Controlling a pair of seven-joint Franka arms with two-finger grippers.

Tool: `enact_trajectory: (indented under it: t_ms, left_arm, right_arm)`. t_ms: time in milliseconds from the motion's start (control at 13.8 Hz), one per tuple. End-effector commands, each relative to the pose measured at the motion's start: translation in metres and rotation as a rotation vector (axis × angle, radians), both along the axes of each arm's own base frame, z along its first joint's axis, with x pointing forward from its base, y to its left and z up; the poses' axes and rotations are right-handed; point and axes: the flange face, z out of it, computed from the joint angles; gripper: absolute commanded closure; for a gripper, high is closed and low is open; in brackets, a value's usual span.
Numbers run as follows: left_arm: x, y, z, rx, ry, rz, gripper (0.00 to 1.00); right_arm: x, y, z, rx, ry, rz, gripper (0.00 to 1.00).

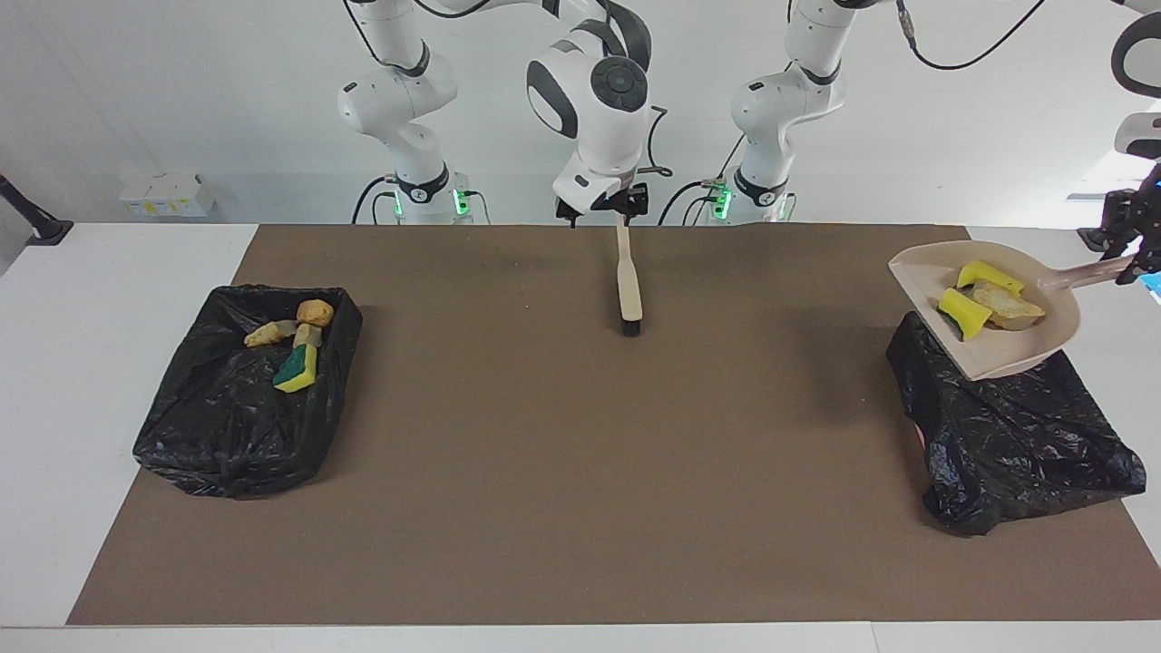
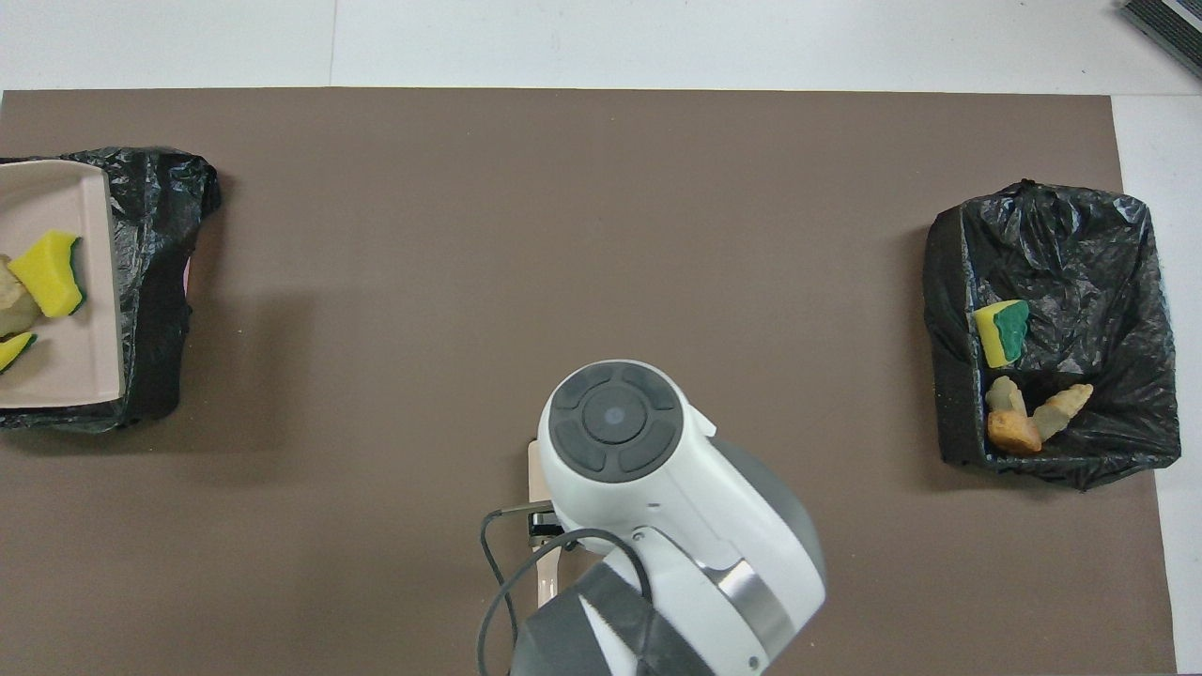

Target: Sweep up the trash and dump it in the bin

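Left hand (image 1: pixel 1127 243), at the edge of the facing view, is clamped on the handle of the beige dustpan (image 1: pixel 998 354), holding it in the air over the black bin bag (image 1: pixel 1016 435) at the left arm's end of the table (image 1: pixel 544 508). The pan tilts, its open lip the lower side. In it lie 3 pieces of trash: 2 yellow sponge chunks (image 1: pixel 963 313) and 1 bread-like piece (image 1: pixel 1005 307) between them, gathered toward the handle end.

Right hand (image 1: pixel 606 207) is raised over the robots' edge of the brown mat, above the handle end of the brush (image 1: pixel 628 288); its fingers stand apart and do not grip the handle. The brush lies flat on the mat, black bristles pointing away from the robots. In the overhead view the right arm covers most of it.

At the right arm's end of the table, a second bag-lined bin (image 1: pixel 227 426) holds 4 more pieces: a yellow sponge with a green side (image 1: pixel 297 370) and 3 golden-brown bready bits (image 1: pixel 299 325) clustered at the corner nearest the robots.
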Motion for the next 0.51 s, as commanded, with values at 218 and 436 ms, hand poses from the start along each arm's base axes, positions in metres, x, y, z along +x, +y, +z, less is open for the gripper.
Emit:
enact_trajectory:
  t_ms: [218, 436]
  left_arm:
    - [0.026, 0.039, -0.018, 0.216, -0.028, -0.039, 1.0]
    - [0.032, 0.045, -0.015, 0.353, -0.033, -0.05, 1.0]
  right_arm:
    - [0.047, -0.066, 0.053, 0.055, -0.002, 0.094, 0.0]
    - [0.065, -0.116, 0.077, 0.108, -0.047, 0.179, 0.0]
